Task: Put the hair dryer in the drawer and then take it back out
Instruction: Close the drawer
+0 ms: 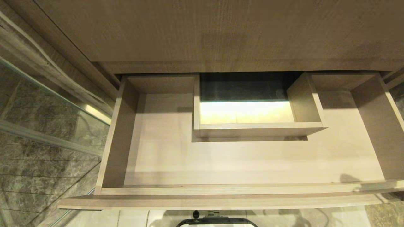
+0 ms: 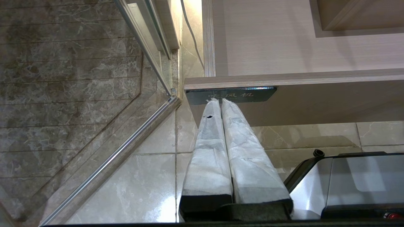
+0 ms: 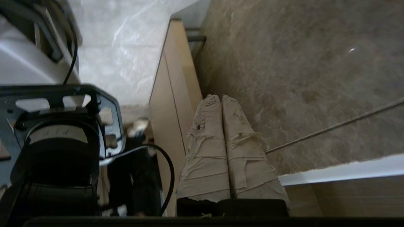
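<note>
Standing pulled out beneath the brown wood-grain worktop (image 1: pixel 221 28), the wide, shallow light wood-grain drawer (image 1: pixel 240 164) shows a bare floor in the head view, with only its fixed U-shaped wooden partition (image 1: pixel 258 127) at the rear centre. The white cylindrical hair dryer appears in none of the three views, so its location cannot be determined; it is not inside the drawer. The left end effector (image 2: pixel 220 100), its tape-wrapped fingers (image 2: pixel 208 142) pressed together and holding nothing, sits parked just below the drawer front, with its tips in line with the small dark rectangular label plate (image 2: pixel 232 94); whether they touch it cannot be told. The right end effector (image 3: pixel 221 97) is likewise pressed together and empty, positioned beside a tall light wood panel (image 3: pixel 172 94) and over dark marbled stone (image 3: pixel 300 78), outside the head view. Judged from this layout, the insertion step has not been completed. Several faults are possible from here. A closed right end effector cannot take the dryer until it is spread. Because this end effector works outside the head view, a blind approach could strike the projecting drawer front or the panel. A dryer lowered against the central partition could tip or jam, and a trailing cord could catch on the drawer rim.
</note>
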### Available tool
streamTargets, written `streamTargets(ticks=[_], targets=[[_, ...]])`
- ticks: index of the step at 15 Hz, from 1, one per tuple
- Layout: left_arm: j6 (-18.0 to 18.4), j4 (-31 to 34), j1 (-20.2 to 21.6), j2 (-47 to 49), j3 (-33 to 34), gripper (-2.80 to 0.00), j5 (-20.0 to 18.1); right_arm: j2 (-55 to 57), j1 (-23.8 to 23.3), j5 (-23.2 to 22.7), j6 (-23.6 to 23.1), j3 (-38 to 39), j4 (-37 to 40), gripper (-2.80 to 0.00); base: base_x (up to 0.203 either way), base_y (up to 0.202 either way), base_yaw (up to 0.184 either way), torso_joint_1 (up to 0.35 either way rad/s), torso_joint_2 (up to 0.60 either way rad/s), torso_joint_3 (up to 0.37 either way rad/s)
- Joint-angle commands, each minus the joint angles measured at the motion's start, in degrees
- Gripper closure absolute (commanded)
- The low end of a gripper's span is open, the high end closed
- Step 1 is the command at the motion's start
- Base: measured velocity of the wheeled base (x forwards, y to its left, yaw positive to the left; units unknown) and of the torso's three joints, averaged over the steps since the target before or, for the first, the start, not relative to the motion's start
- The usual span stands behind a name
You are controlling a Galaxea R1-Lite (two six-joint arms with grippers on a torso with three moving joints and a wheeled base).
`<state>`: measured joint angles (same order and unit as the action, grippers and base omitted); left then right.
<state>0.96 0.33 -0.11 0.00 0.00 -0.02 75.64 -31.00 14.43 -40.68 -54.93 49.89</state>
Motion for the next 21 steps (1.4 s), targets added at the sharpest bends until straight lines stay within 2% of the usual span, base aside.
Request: streamTargets(ticks=[1,9,15,21], targets=[[0.0,0.02,0.02,0.0,0.09,0.0,0.02,4.35,0.78,0.13,-0.22,0.06,0.55,0.0,0.0,0.0,0.0,0.0,0.0,0.0],[0.0,0.02,0.02,0.0,0.09,0.0,0.02,14.48,2.67,-0.38,0.25,-3.41,-0.58,0.0,0.0,0.0,0.0,0.0,0.0,0.0],[0.0,0.02,-0.04,0.0,0.09,0.0,0.02,15.28,3.3,-3.53,0.58,-3.89,-12.61,0.0,0.0,0.0,0.0,0.0,0.0,0.0],[0.0,0.02,0.02,0.0,0.09,0.0,0.02,12.31,3.97,-8.73,8.38,-5.08,-24.03,0.0,0.0,0.0,0.0,0.0,0.0,0.0]])
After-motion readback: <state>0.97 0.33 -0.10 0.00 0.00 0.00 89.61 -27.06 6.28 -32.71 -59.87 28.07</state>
